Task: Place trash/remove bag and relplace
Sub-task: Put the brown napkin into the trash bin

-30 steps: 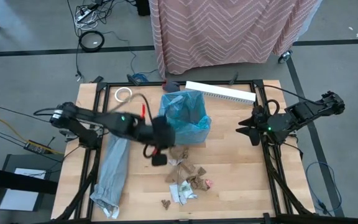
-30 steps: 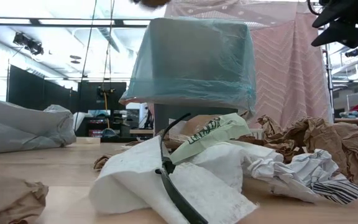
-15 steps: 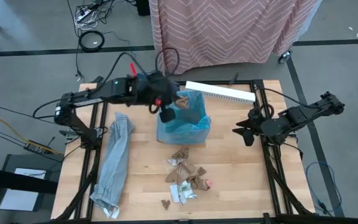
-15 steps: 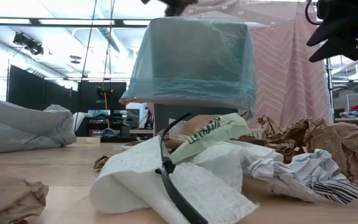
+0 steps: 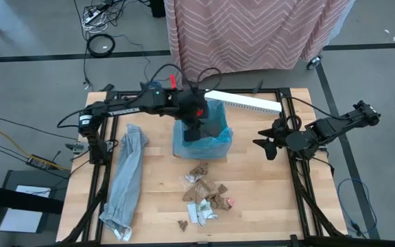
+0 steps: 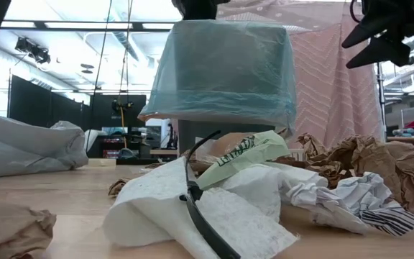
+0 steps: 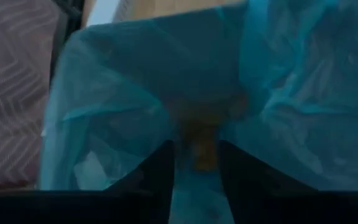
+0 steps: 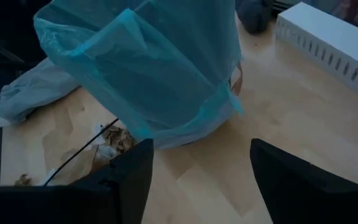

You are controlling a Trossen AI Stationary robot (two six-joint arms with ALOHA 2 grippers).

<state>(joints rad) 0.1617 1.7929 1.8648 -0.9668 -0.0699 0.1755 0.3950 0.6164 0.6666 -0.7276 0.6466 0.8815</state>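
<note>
The small bin lined with the blue bag (image 5: 214,137) stands at the table's far middle; the bag's top is turned down over the bin's rim (image 6: 221,72). My left gripper (image 5: 192,132) hangs over the bag's opening, with a brown paper scrap (image 7: 201,146) at its fingers. Several brown and white trash scraps (image 5: 204,195) lie on the table nearer than the bin. My right gripper (image 5: 260,145) is open and empty above the table, right of the bin; its wrist view (image 8: 197,186) faces the bag (image 8: 154,74). The brown paper scrap (image 7: 199,155) shows between my left gripper's two fingers (image 7: 163,171), which point down into the open blue bag. Which part of the scrap the fingers have, if any, cannot be told.
A pale grey plastic bag (image 5: 125,182) lies along the table's left side. A white slotted rail (image 5: 242,101) lies at the far edge, right of the bin. Bare wood shows between the bin and my right gripper.
My left gripper has moved from beside the trash pile with a brown scrap, swung toward the far edge, then come over the bag's opening. My right gripper has drifted a little toward the bin.
</note>
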